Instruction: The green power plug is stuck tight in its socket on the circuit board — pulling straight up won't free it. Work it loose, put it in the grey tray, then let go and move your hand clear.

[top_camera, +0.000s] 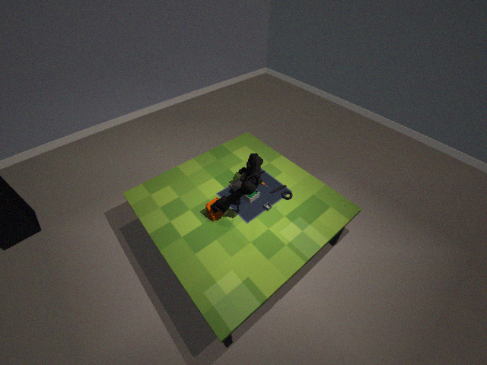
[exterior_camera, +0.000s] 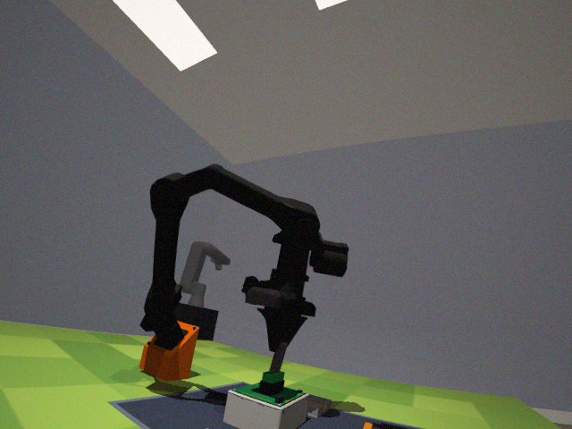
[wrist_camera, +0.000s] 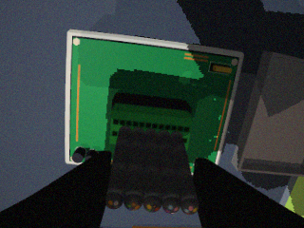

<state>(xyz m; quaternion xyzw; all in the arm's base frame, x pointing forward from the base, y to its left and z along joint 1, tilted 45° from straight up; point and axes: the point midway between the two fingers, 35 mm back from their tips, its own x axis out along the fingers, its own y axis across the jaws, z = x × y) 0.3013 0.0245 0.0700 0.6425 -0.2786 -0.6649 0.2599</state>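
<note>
Where the wrist camera looks down, one gripper (exterior_camera: 277, 347) (wrist_camera: 154, 165) is closed on one bundle of wires (exterior_camera: 278, 357) (wrist_camera: 149, 168), its two fingers at either side; five rounded ends with coloured specks face the lens. Below the wires, one green power plug (exterior_camera: 273, 377) (wrist_camera: 151, 115) sits at the black socket (exterior_camera: 271, 386) on one circuit board (top_camera: 250, 195) (exterior_camera: 291, 394) (wrist_camera: 95, 62), outside the tray. Two rows of dark holes on the plug show only in the wrist view; the exterior view alone gives its upright side.

One pale box (top_camera: 253, 199) (exterior_camera: 249, 410) (wrist_camera: 68, 95) contains the board within its rim. Just beside it stands one grey tray (top_camera: 236, 183) (exterior_camera: 318, 407) (wrist_camera: 275, 166), with shadow across its floor in the wrist view.

All these rest on one dark blue mat (top_camera: 251, 214) (exterior_camera: 152, 410) (wrist_camera: 28, 95). The top view adds one black ring (top_camera: 286, 195), one dark bar (top_camera: 278, 188) and one small grey piece (top_camera: 267, 206), while the black arm (top_camera: 236, 194) (exterior_camera: 166, 244) hides the plug there. Farther back, the exterior view shows its one orange base (top_camera: 210, 205) (exterior_camera: 187, 357) and, beyond, one grey arm (exterior_camera: 196, 265), with two ceiling lights (exterior_camera: 166, 32) above.
</note>
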